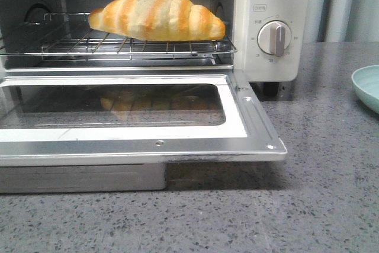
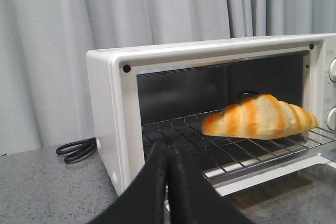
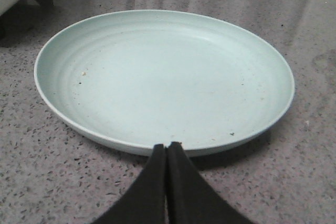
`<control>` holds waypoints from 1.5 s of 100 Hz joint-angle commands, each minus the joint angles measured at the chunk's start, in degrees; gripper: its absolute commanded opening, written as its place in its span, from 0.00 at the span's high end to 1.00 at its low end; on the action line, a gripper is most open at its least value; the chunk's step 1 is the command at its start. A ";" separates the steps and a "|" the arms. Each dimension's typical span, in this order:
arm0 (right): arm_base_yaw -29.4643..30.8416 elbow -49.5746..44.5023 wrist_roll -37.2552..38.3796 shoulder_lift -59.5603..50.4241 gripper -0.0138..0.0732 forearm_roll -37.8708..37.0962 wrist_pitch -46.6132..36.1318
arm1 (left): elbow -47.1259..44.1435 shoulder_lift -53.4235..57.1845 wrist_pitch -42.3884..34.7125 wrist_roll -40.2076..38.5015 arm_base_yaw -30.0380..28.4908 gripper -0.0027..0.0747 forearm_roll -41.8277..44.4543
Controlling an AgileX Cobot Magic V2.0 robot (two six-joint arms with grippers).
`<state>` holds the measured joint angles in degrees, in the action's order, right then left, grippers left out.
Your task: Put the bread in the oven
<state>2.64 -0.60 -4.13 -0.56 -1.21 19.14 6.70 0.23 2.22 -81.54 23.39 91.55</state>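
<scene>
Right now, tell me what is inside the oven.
Inside the oven the bread lies on the wire rack, toward the right side, door dropped open. Beneath the rack a tray edge shows; the rear floor stays hidden.

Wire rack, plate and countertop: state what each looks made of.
Wire rack: bare metal, thin shiny silver rods in a grid.
Plate: pale green, smooth satin finish with faint concentric rings; plastic or glazed ceramic, the look leaves it open.
Countertop: grey stone or a stone-look composite, with fine dark and light speckles and a slight sheen.
</scene>
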 commanded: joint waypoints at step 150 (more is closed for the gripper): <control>0.37 -0.69 -0.41 -1.10 0.93 0.32 -1.51 | -6.13 1.71 0.25 92.06 -16.84 0.99 -97.96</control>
<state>2.64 -0.60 -4.13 -0.56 -1.11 19.14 0.72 0.23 7.51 17.67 6.75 -11.58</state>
